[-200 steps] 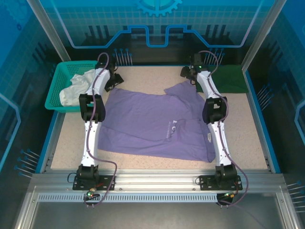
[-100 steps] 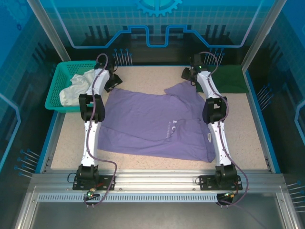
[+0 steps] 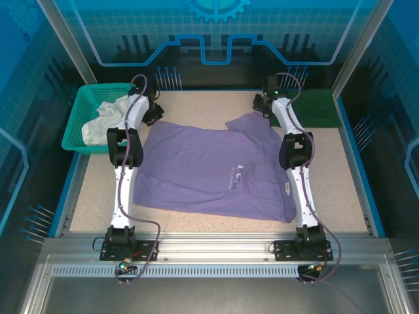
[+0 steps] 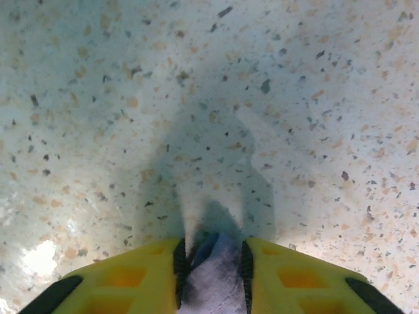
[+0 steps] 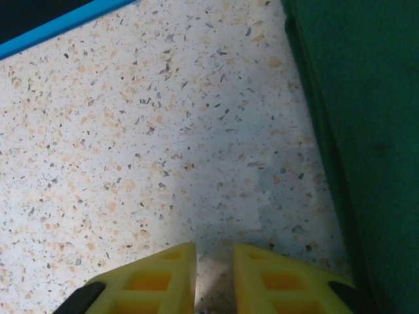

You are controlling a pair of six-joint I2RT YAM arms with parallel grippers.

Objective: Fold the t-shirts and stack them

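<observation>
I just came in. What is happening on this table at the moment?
A purple t-shirt lies spread on the table, ready for folding. The left gripper is shut on its far edge. The right gripper sits at the far right sleeve, nearly closed; a hold is not clear. A green t-shirt lies beside it.

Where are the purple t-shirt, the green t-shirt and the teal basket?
purple t-shirt [image 3: 203, 163], top external view, middle of its body.
green t-shirt [image 3: 317, 110], top external view, middle of the folded cloth.
teal basket [image 3: 75, 118], top external view, its left wall.
</observation>
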